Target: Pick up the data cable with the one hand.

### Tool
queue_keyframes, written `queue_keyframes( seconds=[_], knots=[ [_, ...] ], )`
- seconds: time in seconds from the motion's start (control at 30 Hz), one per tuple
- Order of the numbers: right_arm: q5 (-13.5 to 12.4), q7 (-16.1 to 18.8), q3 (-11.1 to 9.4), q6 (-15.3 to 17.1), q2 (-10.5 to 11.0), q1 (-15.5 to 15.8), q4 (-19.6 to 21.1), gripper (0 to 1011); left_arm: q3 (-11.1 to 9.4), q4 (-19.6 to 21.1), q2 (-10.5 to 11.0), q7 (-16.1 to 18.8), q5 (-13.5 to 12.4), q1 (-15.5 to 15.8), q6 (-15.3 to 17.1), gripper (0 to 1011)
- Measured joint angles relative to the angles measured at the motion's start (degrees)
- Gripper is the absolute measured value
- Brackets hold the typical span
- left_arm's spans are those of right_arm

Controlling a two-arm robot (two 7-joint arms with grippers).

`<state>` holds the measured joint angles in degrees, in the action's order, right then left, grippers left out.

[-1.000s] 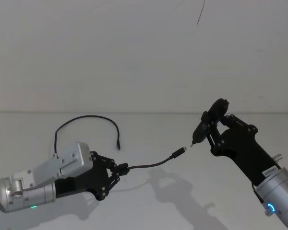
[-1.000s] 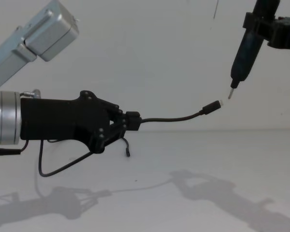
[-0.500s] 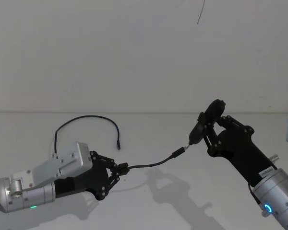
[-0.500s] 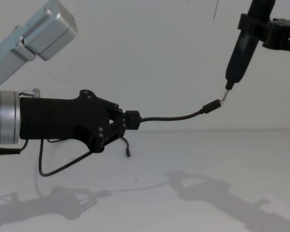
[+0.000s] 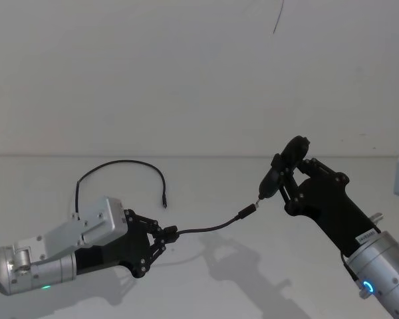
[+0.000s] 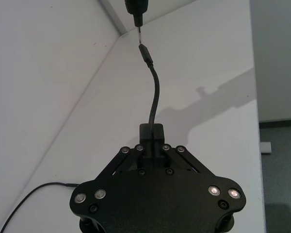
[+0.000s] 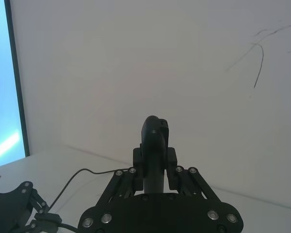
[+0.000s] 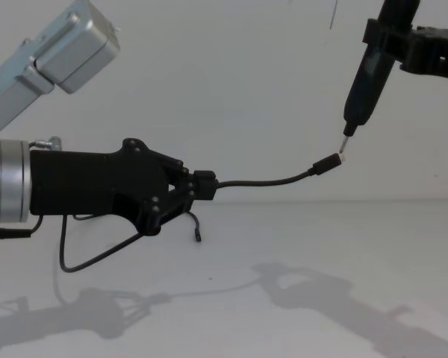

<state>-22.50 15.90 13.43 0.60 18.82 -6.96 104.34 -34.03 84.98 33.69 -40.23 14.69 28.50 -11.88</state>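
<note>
My left gripper (image 5: 167, 234): jaws closed tight on the data cable (image 5: 206, 230), with the arm stretched low and forward.
Data cable: the plug ahead of my grip is in the air, and the rest loops on the table (image 5: 206, 286) behind it.
My right gripper (image 5: 289, 185): clamped round the pen tool (image 5: 279, 174), whose tip touches the cable's raised plug.

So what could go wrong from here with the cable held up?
The left gripper pinches the data cable at one small spot, so a tug could pull it free. The pen-like tool in the right gripper has its tip right at the free plug; pushing could bend the unsupported stretch aside.
</note>
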Motion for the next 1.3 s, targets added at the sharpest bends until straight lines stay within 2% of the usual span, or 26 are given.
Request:
queue_keyframes(
  seconds=[1.3],
  knots=[
    [0.42,-0.78,-0.32,0.22,-0.90,-0.13,-0.42,263,0.00,0.00,0.00,0.00,0.00,0.00,0.00,34]
  ],
)
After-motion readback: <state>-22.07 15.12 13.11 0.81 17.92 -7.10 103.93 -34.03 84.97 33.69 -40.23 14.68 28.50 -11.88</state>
